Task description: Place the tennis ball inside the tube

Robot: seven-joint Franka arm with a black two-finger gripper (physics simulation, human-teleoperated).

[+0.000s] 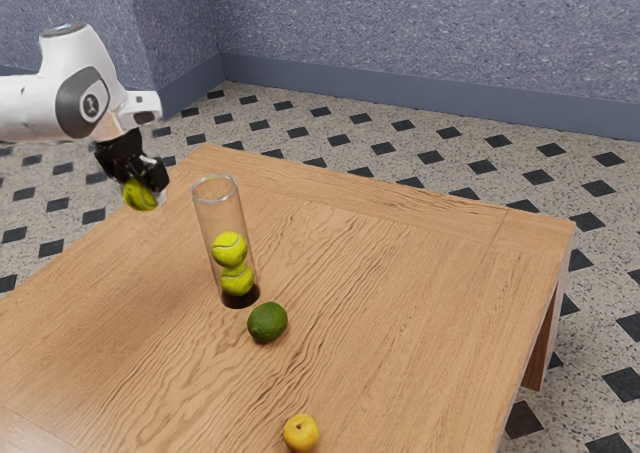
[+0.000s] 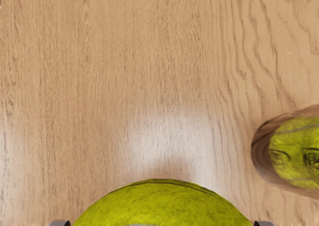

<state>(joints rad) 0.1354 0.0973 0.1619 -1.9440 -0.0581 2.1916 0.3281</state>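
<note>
Soft, even light is brightening the brown wood-grained table (image 1: 400, 303), a hazy white glare is lying on it near the round yellow-green tennis ball (image 2: 159, 206), and pale highlights are edging the clear cylindrical tube (image 1: 221, 218).

Exterior cam sat off the arm's side, well back, angled down across the bench (image 1: 400, 293) toward the wall (image 1: 420, 33). Wrist cam faced down at the bench, much closer. Both caught tube (image 1: 218, 214), held ball (image 1: 139, 195).

The tabletop (image 1: 400, 303) bears a tube (image 1: 216, 213) with two stacked tennis balls (image 1: 229, 248), a lime (image 1: 267, 323) beside it, another fruit (image 1: 301, 433) well apart.
</note>
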